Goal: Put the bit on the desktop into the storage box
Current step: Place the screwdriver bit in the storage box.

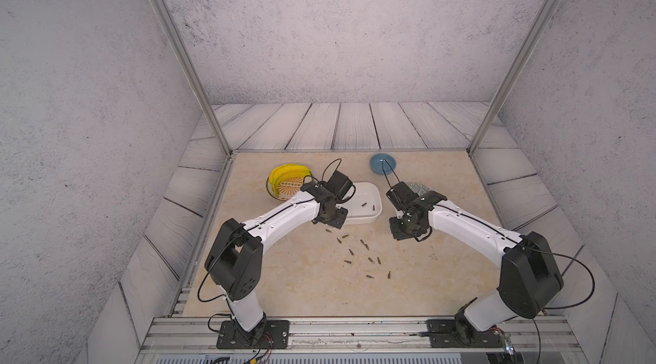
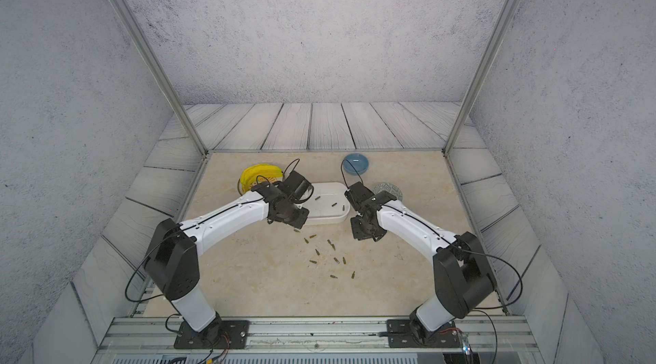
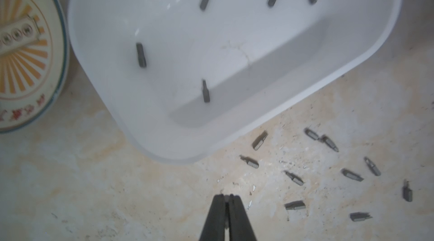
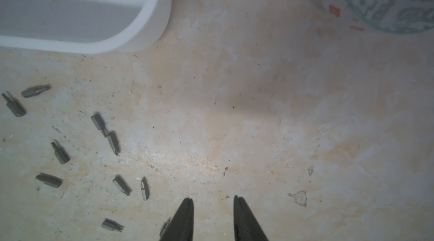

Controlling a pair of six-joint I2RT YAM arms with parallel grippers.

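Loose bits [image 1: 369, 276] lay nearest me on the desktop [image 1: 301, 291]. My right gripper [image 4: 212, 201] hung beside them, jaws apart and empty. The left gripper [image 3: 226, 197], nearer the box [image 3: 178, 154], was clenched on what looked like a bit [image 3: 226, 198]. The box's near wall lay just beyond its tips.

Speckled grey walls [image 1: 337, 25] rise behind grey wood-plank panels [image 1: 355, 126] and aluminium posts [image 1: 184, 58].

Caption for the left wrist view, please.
Left hand closed over the desktop; five bits in the storage box, loose bits scattered beside it.
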